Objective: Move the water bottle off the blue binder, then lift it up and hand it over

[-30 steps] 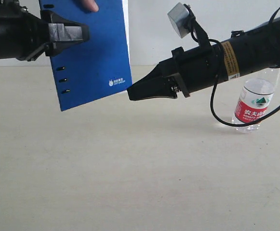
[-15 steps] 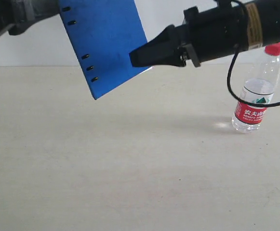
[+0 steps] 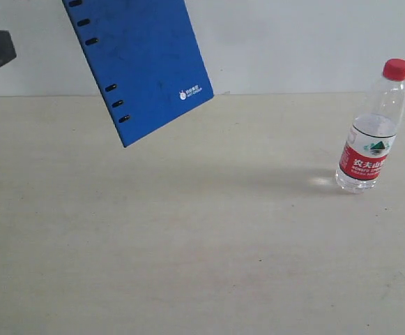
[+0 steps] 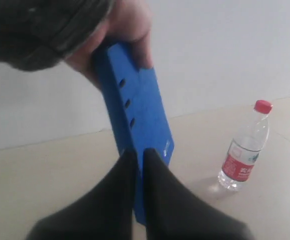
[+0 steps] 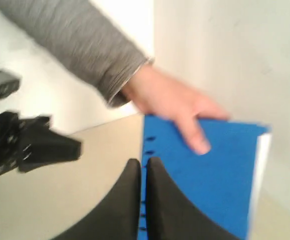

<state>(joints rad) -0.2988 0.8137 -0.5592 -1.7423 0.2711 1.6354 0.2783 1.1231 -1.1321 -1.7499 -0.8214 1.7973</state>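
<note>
Left end effector (image 4: 139, 156) and right end effector (image 5: 144, 166) are both pressed together, empty. Ahead of each, a hand (image 5: 177, 105) holds the blue binder (image 3: 143, 63); the water bottle (image 3: 369, 132) stands beyond.

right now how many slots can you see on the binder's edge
6, along the binder's left edge in the exterior view: three slots near the top, the uppermost cut by the frame, and three nearer the lower corner. Any above the frame would be hidden.
</note>
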